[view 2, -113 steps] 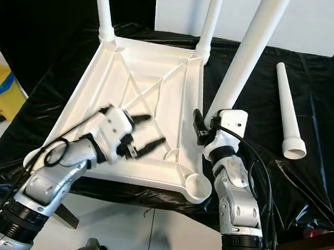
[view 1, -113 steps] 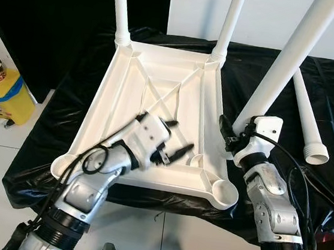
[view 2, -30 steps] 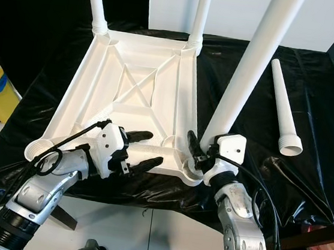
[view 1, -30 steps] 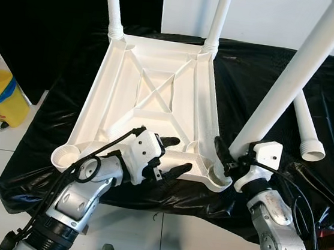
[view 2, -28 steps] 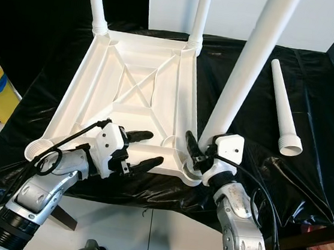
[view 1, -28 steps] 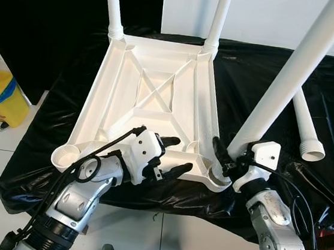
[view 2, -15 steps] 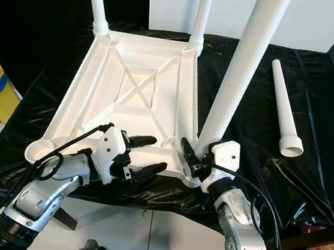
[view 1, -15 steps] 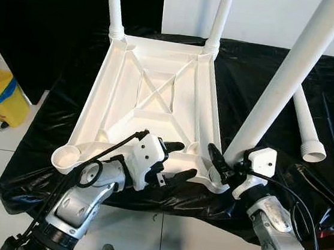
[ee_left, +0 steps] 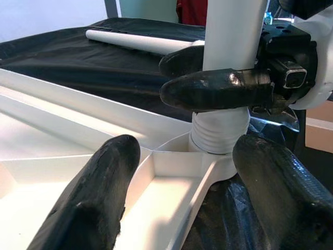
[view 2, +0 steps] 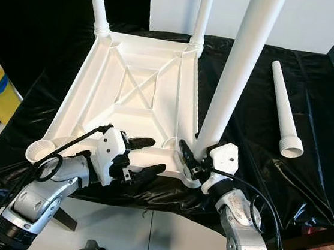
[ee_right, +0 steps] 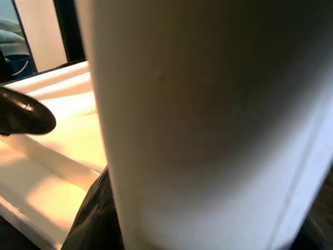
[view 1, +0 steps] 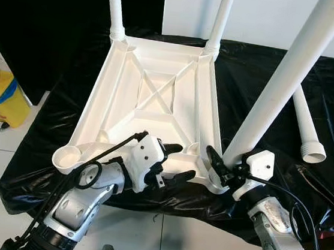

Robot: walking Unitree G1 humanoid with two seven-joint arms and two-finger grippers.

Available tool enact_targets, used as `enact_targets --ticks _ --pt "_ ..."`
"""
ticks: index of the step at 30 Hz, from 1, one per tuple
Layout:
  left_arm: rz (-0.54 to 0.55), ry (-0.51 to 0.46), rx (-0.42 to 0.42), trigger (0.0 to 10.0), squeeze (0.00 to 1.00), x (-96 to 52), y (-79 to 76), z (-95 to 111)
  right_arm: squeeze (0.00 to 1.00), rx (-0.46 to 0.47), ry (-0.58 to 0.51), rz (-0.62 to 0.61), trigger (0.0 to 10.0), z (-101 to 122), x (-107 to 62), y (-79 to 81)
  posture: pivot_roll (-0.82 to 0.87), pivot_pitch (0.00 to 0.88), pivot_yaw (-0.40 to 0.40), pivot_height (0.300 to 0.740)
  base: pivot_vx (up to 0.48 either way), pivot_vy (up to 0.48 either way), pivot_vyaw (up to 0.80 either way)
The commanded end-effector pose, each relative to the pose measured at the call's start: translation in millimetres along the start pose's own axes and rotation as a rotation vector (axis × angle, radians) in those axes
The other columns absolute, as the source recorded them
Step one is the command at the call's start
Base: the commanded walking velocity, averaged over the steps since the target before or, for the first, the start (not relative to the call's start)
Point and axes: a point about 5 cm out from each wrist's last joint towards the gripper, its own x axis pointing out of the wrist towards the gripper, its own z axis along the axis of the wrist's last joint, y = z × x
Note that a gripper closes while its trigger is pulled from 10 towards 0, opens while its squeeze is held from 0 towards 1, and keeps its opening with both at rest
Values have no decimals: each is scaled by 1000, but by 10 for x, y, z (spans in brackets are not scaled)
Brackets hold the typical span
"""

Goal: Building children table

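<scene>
On the counter (view 1: pixel 47 117), draped in black sheet, the tabletop (view 1: pixel 152 99) lies upside down with its ribbed underside up. Going from the left, the near left socket (view 1: pixel 65 159) is an open cup with no leg in it, and at the far edge two legs (view 1: pixel 115 4) stand screwed into their corners. The left gripper (view 1: pixel 175 161) rests at the near rim of the tabletop, its fingers spread, one over the inner tray and one past the outer edge, holding nothing; in the left wrist view those fingers (ee_left: pixel 99 192) straddle the rim just beside the near right socket (ee_left: pixel 218 136). Next comes the third leg (view 1: pixel 279 89), tilted a little and with its ribbed foot seated in that near right socket. The right gripper (view 1: pixel 218 166) pinches this leg low down, right above the socket. Farther right, the fourth leg (view 1: pixel 308 132) lies loose on the sheet, well apart from the tabletop. The step in hand looks like fitting the third leg: its end is in the socket, but how deep it sits cannot be told. The next move probably calls for bringing the leg upright and twisting or pressing it home while the left gripper steadies the tabletop against sliding; after that the loose leg would go into the empty left socket.
</scene>
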Motion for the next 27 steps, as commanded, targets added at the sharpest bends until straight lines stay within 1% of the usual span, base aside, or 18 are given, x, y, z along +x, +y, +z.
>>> enact_targets --ticks 1,7,8,14,20,27 --pt "3 -1 -1 10000 0 -6 -17 24 0 0 92 9 10000 -186 -72 -15 37 91 -61 740 0 0 0" --pt "7 0 -1 10000 0 -10 -19 27 0 -28 90 40 10000 -204 -77 -3 43 85 -65 740 0 0 0" --pt "11 0 -3 10000 0 -14 -27 27 0 -49 86 59 10000 -216 -86 3 45 85 -67 740 0 0 0" --pt "13 1 -4 10000 0 -17 -31 25 0 -55 84 66 10000 -226 -94 5 46 84 -68 740 0 0 0" --pt "13 3 -5 10000 0 -22 -30 25 0 -81 79 94 10000 -240 -113 21 46 84 -65 740 0 0 0" --pt "9 5 -6 10000 0 -21 -28 34 0 -90 74 98 10000 -255 -132 4 42 91 -62 740 0 0 0"
